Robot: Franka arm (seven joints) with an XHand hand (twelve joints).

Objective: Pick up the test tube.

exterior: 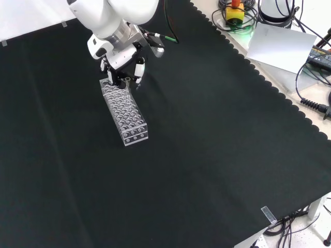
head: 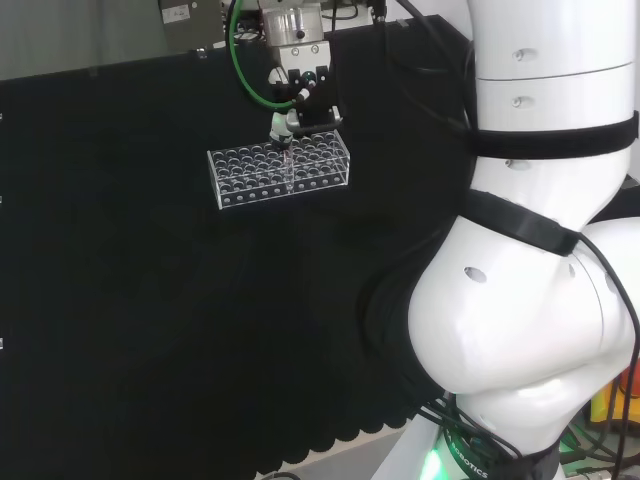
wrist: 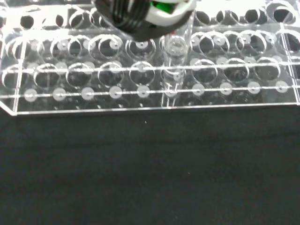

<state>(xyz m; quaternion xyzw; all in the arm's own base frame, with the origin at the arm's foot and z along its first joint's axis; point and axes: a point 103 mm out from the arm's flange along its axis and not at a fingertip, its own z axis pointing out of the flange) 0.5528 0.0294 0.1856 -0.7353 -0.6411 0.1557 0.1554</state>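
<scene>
The thin clear glass test tube stands upright in a hole of the clear plastic rack with rows of round holes, which sits on the black cloth tabletop toward its far edge in the head view, at the upper left of the cloth in the front view. The tube is near the middle of the rack's length, and its open top rises a little above the rack's upper plate.

The black and white robot hand hangs over about the middle of the rack with its fingers pointing down around the tube's top. Whether they already pinch the tube or only bracket it I cannot tell.

The tube is probably very light, stiff, smooth and breakable, so it may slip between hard fingertips and could crack if squeezed sideways or levered against the hole. The sensible place to hold it is the short exposed length above the rack, lifting straight up along its axis so that the light rack is not dragged along.

Much is hard to read. In the wrist view the tube blends into the rack's reflections and a blurred part of the hand covers its top. Whether the tube holds liquid is unclear, and its lower end is lost among the rack's plates.
</scene>
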